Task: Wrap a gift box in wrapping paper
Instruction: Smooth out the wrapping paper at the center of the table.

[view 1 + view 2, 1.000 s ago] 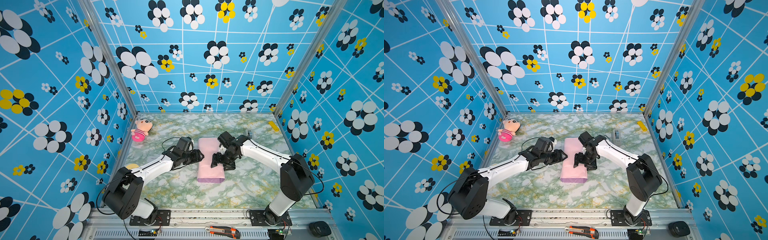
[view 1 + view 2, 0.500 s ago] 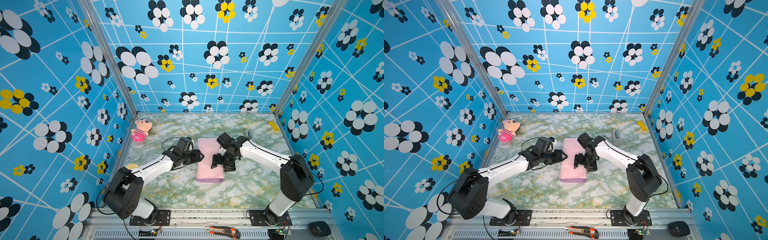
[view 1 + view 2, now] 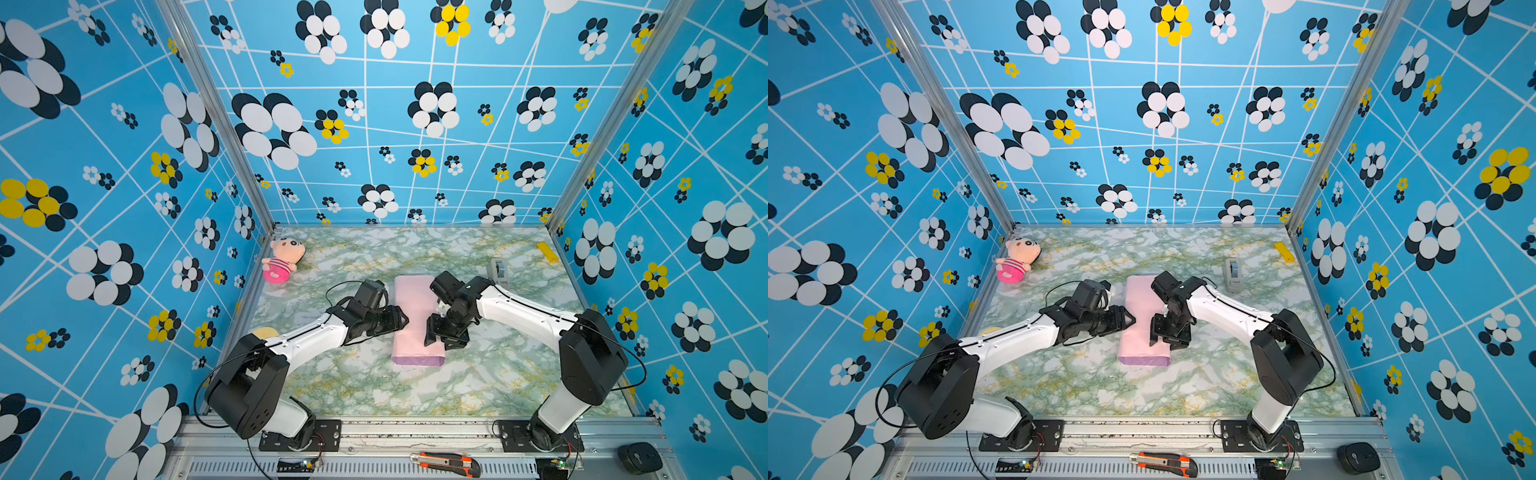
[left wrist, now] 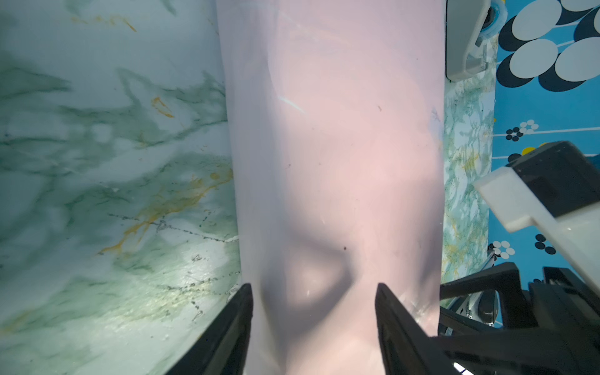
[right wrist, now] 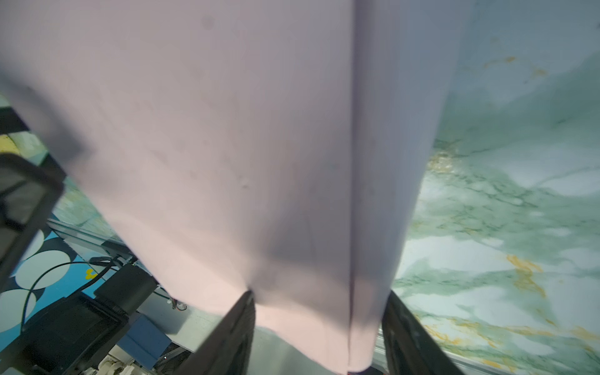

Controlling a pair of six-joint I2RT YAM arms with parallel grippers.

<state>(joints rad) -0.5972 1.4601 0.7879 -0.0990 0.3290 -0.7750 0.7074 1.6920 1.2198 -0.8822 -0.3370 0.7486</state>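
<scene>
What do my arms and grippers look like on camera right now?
The left arm and right arm have white links, bulky black joints and thin black cables looping alongside. The left gripper and right gripper are black, with tapered fingers. No markings legible.

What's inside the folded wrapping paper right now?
Only the wrapping paper itself shows: pale pink on top, lilac at the near end. Anything inside, gift box included, is covered in every view.
</scene>
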